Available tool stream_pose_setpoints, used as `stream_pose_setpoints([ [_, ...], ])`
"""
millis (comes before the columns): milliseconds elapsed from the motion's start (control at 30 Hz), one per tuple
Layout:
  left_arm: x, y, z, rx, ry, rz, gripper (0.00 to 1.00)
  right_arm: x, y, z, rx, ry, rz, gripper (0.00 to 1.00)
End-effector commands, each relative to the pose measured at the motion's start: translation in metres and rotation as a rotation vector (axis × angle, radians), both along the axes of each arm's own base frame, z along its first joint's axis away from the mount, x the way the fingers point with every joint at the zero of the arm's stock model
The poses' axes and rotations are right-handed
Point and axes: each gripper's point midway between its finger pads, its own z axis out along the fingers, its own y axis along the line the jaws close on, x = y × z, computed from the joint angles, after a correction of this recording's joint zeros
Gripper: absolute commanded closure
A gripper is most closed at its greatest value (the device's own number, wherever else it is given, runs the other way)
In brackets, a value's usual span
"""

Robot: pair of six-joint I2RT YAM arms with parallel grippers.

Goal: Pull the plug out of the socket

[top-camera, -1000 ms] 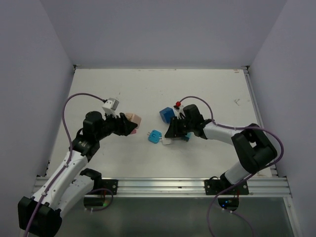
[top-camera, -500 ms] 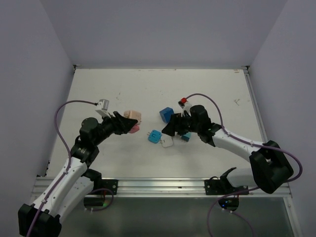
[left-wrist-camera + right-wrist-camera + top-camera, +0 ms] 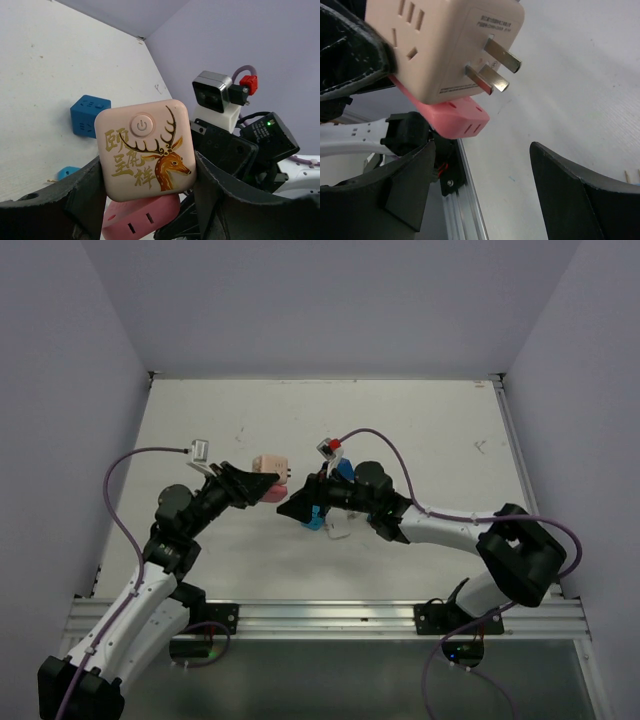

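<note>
Two hands meet near the middle of the top view. Our left hand [image 3: 262, 488] is clamped on a cream cube socket [image 3: 145, 150], its fingers [image 3: 75, 200] pressing two opposite sides of the cube. The face turned toward the left wrist camera carries a round power button and a gold deer print. A pink plug [image 3: 142, 217] sits against the lower side of that cube, touching it, at the bottom centre of the left wrist frame. Both are held up off the counter [image 3: 420, 430]. In the right wrist view we see the cube at the upper left of the frame, with socket holes on one face and three flat metal prongs sticking out bare toward the right; the pink plug is just beneath it. Our right hand [image 3: 482, 147] is spread wide with nothing between its fingers. It hangs near the cube and the pink plug, below them in that frame, and we cannot tell whether it touches either. On the counter, right of centre in the top view, lie a dark blue cube [image 3: 344, 468], partly hidden by the right arm, and a light-blue plug [image 3: 315, 517] below the right hand.
</note>
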Motion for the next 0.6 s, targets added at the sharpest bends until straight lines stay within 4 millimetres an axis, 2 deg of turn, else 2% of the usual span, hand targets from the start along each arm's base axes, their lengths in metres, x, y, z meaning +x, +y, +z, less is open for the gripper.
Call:
stream_pose_setpoints([
  [0, -0.006, -0.002, 0.039, -0.098, -0.118, -0.019, 1.0, 0.004, 0.021, 0.053, 0.191, -0.088, 0.032, 0.2],
  [133, -0.008, 0.0, 0.044, -0.117, -0.131, -0.013, 1.0, 0.001, 0.03, 0.056, 0.207, -0.113, 0.062, 0.21],
  [300, -0.008, 0.0, 0.04, -0.118, -0.125, -0.015, 1.0, 0.002, 0.03, 0.068, 0.206, -0.163, 0.071, 0.25],
  [500, -0.008, 0.0, 0.038, -0.135, -0.131, -0.009, 1.0, -0.005, 0.034, 0.073, 0.207, -0.164, 0.114, 0.41],
  [567, -0.007, 0.001, 0.039, -0.122, -0.144, -0.003, 1.0, -0.006, 0.033, 0.072, 0.209, -0.155, 0.119, 0.5],
])
